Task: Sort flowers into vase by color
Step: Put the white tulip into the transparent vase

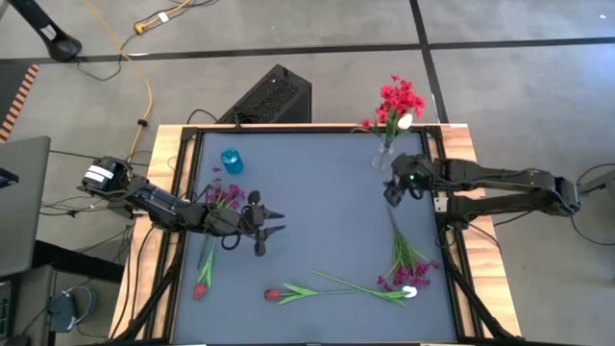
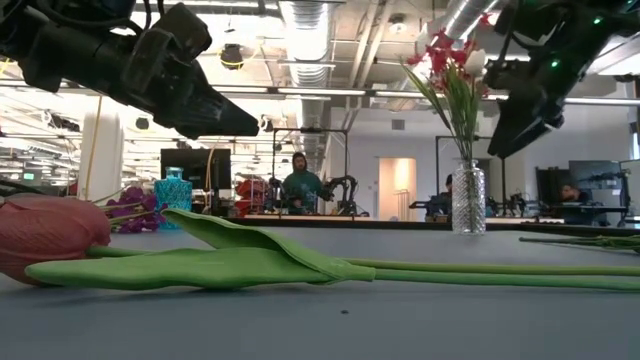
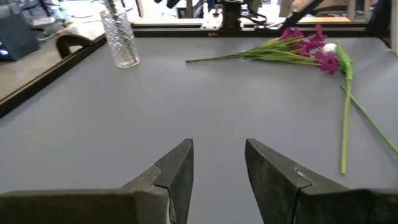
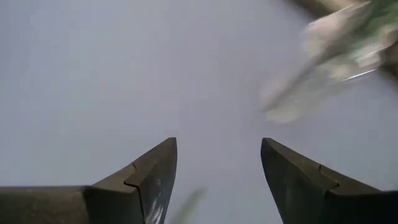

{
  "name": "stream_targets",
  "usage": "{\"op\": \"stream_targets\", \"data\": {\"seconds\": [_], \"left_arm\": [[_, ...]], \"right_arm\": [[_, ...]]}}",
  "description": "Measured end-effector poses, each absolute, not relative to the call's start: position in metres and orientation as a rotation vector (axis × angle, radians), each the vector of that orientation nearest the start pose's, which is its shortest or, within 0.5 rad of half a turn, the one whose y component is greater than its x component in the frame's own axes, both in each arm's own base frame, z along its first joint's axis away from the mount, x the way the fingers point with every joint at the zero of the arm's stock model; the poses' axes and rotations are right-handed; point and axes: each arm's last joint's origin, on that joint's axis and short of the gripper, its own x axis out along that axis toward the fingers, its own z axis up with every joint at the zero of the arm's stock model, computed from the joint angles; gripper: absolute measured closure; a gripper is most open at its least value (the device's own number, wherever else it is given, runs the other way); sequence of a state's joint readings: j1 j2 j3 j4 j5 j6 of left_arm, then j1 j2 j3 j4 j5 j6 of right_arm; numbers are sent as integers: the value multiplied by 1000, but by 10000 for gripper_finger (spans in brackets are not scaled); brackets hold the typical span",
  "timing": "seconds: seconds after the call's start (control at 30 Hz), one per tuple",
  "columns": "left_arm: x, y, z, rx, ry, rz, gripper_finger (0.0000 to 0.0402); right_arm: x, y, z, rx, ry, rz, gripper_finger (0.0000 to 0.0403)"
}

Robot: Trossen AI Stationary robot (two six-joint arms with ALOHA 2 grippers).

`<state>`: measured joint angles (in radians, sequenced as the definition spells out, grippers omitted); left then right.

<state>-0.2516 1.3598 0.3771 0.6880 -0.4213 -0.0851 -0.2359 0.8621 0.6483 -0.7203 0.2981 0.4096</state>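
A clear glass vase [image 1: 383, 156] at the table's far right holds red flowers [image 1: 399, 99] and one white bloom. A blue vase [image 1: 232, 160] stands at the far left, with a purple spray [image 1: 226, 197] lying on the mat beside it, partly under my left arm. Two red tulips [image 1: 273, 294] [image 1: 202, 289] lie near the front edge. A magenta spray with a white bloom [image 1: 409, 281] lies at the near right. My left gripper [image 1: 277, 221] hovers open left of centre. My right gripper [image 1: 392, 197] stands open just near-side of the glass vase.
A black frame [image 1: 168, 192] borders the dark mat. Long green stems [image 1: 346, 286] run across the near middle between the tulip and the magenta spray. The mat's centre [image 1: 327, 207] is bare between the two grippers. People sit at desks in the room beyond the far edge.
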Motion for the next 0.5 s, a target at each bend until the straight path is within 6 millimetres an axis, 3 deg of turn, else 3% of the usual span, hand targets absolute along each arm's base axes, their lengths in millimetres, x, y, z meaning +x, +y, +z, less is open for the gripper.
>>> {"op": "stream_targets", "data": {"seconds": [0.23,0.5], "left_arm": [[236,-50,164,25,272,125,267],[237,-53,167,2,247,17,267]], "right_arm": [[165,-7,233,488,815,-450,143],[205,72,229,537,679,-82,143]]}}
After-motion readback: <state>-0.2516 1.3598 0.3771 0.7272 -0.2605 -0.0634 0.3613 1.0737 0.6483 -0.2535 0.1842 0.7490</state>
